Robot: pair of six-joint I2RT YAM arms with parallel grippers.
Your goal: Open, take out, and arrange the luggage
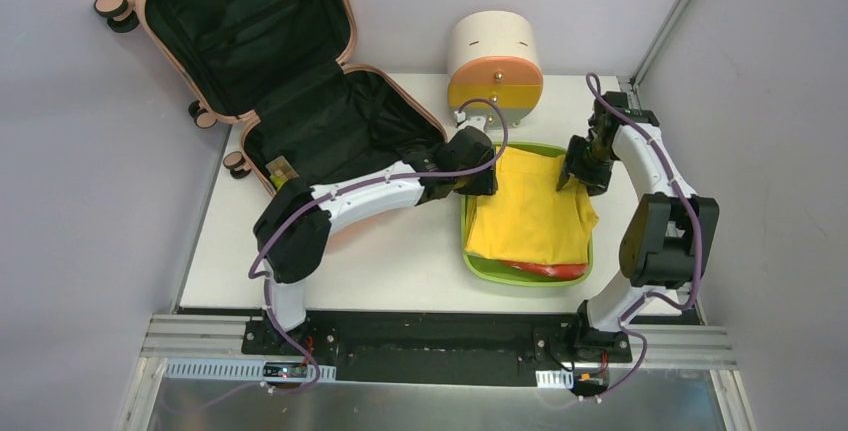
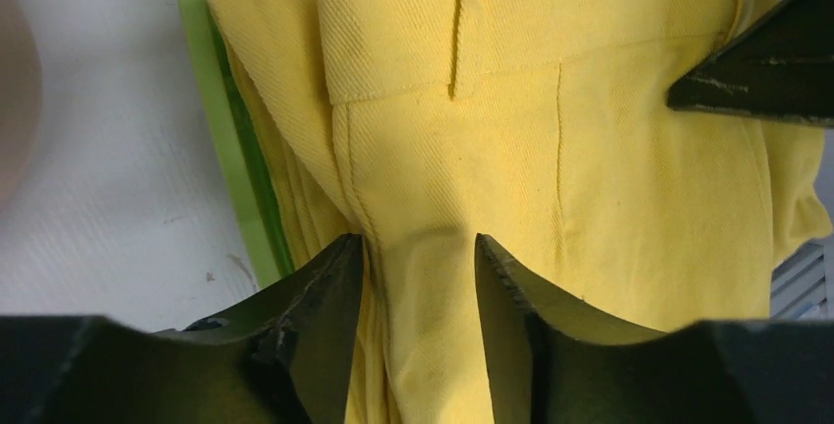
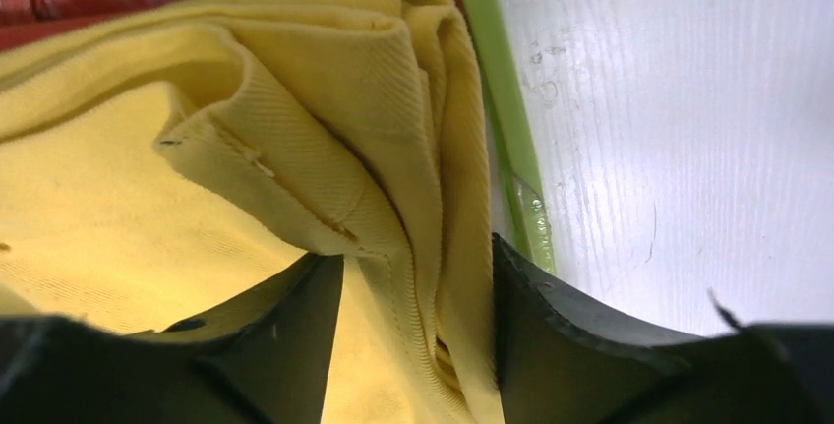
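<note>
At the far left corner of the table [image 1: 400,261] lies the luggage [image 1: 300,126], open. Its base shell sits flat with the black lining up, the lid stands tilted back towards the wall, and the wheels hang past the left edge. Its long axis runs roughly along the far edge, wheel end pointing left and the other end towards the middle; I see only lining and something small inside it. My left arm reaches across the front of the shell to the left rim of the green tray [image 1: 520,278], which sits right of centre. The left gripper [image 2: 418,247] is down on the folded yellow garment [image 1: 530,216], its fingers [image 2: 325,286] standing apart with a ridge of cloth running up between them. For fabric this thin that gap looks too wide for a pinch, so I read it as a loose straddle. A red garment [image 1: 555,270] shows under the yellow one at the tray's near edge, so I take the tray as the place where the unpacked clothes are being stacked. Behind the tray, at the far edge, stands the cream drawer unit [image 1: 495,61], untouched. On the tray's right rim the right gripper [image 3: 418,267] mirrors the left, its fingers [image 3: 551,316] parted around the bunched cloth edge without clamping it. Holding both ends this way would let me lay the garment flat and square in the tray.
</note>
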